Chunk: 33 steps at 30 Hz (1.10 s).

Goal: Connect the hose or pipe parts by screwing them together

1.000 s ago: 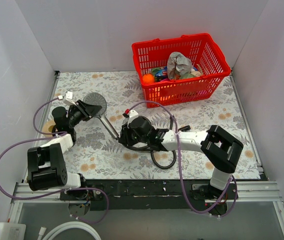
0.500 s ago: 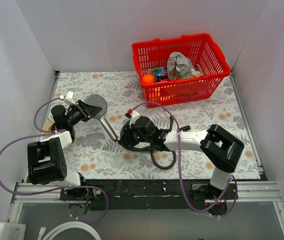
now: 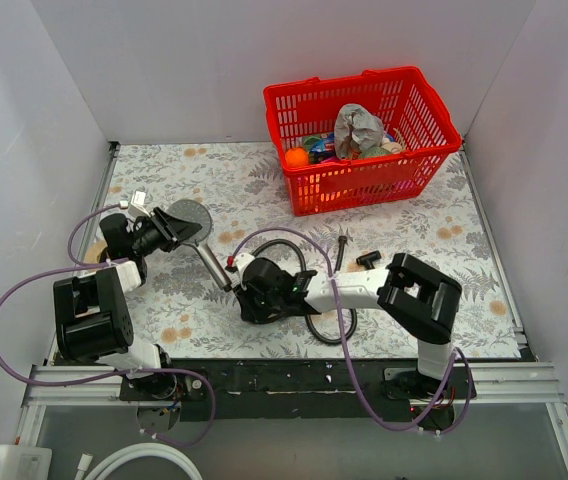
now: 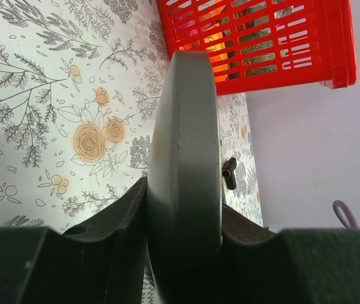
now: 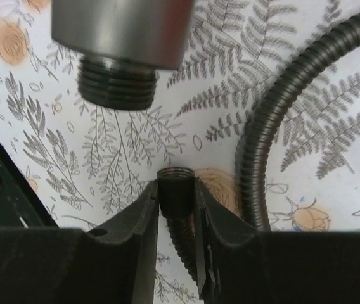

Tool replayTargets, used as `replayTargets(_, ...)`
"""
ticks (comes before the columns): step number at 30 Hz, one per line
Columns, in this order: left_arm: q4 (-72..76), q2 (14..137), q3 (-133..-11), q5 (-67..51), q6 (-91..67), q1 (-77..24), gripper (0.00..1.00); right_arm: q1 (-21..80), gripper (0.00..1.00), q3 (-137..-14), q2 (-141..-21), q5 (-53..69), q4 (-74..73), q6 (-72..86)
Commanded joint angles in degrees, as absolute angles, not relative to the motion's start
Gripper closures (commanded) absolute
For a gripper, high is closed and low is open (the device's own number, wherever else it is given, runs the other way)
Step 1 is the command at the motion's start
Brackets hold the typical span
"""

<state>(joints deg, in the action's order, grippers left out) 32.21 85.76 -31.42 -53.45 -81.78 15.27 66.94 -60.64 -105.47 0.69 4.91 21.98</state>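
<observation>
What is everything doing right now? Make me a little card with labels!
left jaws: shut on the grey shower head, clamped across its round disc
right jaws: shut on the open end of the black hose
threaded end: at the tip of the handle, facing the hose end with a gap between them
joined: not yet
rest of hose: looped on the flowery table
red basket: far right corner, with things inside

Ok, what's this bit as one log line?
left gripper: shut on shower head | right gripper: shut on hose end | parts: not yet joined
</observation>
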Motion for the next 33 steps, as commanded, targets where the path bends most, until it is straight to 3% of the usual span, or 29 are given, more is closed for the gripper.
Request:
replayTargets(1, 33.13, 83.67, -31.29, -55.1, -81.29, 15.64, 1.0, 68.47, 0.99, -64.51, -108.01, -3.34, -3.43, 18.54)
replayTargets(6, 33.31, 84.38, -31.55, -55.28, -81.57, 16.0, 1.0, 68.64, 0.73, -65.74, -109.69, -2.55, -5.01, 18.19)
replayTargets(9, 32.87, 84.55, -31.64, -55.55, -81.3, 16.43, 1.0, 68.64, 0.3, -65.13, -108.12, -2.81, -4.92, 17.49)
replayTargets(11, 32.7, 84.73, -31.64, -55.72, -81.12, 16.79, 1.0, 68.64, 0.12, -64.34, -106.53, -2.55, -4.48, 17.14)
replayTargets(16, 32.96, 84.38, -31.46, -55.99, -81.04, 17.23, 1.0, 68.56, 0.12, -62.32, -104.33, -1.32, -3.69, 15.91)
replayTargets(24, 32.61, 84.29, -31.29, -56.78, -81.04, 17.67, 1.0, 68.47, 0.39, -62.31, -103.8, 2.11, -4.12, 11.7)
replayTargets(27, 32.61, 84.37, -31.46, -57.3, -81.12, 17.84, 1.0, 68.47, 0.37, -64.68, -104.15, 1.67, -8.33, 6.96)
replayTargets(30, 32.61, 84.46, -31.64, -57.39, -81.04, 17.84, 1.0, 68.29, 0.24, -66.79, -102.22, 0.26, -10.45, 0.98)
replayTargets(33, 32.26, 85.16, -32.6, -58.09, -81.39, 17.93, 1.0, 67.59, 0.19, -68.46, -99.32, -1.41, -11.69, -5.17)
